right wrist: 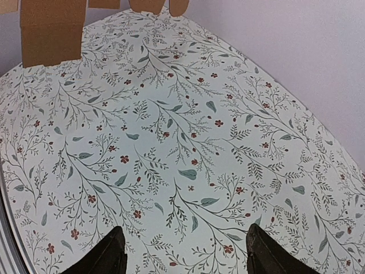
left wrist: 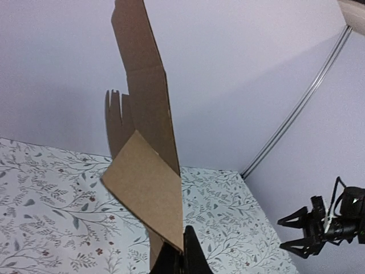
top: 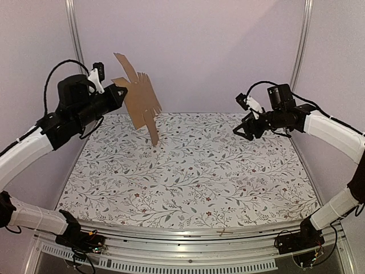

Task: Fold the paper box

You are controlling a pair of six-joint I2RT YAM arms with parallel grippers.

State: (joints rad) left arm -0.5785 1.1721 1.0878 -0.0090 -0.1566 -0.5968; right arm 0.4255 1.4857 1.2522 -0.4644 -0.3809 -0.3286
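The paper box [top: 140, 100] is an unfolded brown cardboard sheet with flaps and creases, held up in the air at the back left, its lowest flap hanging just above the table. My left gripper [top: 121, 94] is shut on the sheet's edge. In the left wrist view the paper box [left wrist: 148, 188] rises steeply from the left gripper [left wrist: 183, 254], partly bent along a crease. My right gripper [top: 239, 130] hovers open at the right, apart from the sheet, with nothing between its fingers. The right wrist view has the right gripper [right wrist: 185, 254] over bare cloth and the paper box [right wrist: 50, 28] far off at the top left.
A floral tablecloth [top: 188, 171] covers the table. Pale walls with metal frame posts [top: 73, 28] close the back and sides. A metal rail [top: 188, 234] runs along the near edge between the arm bases.
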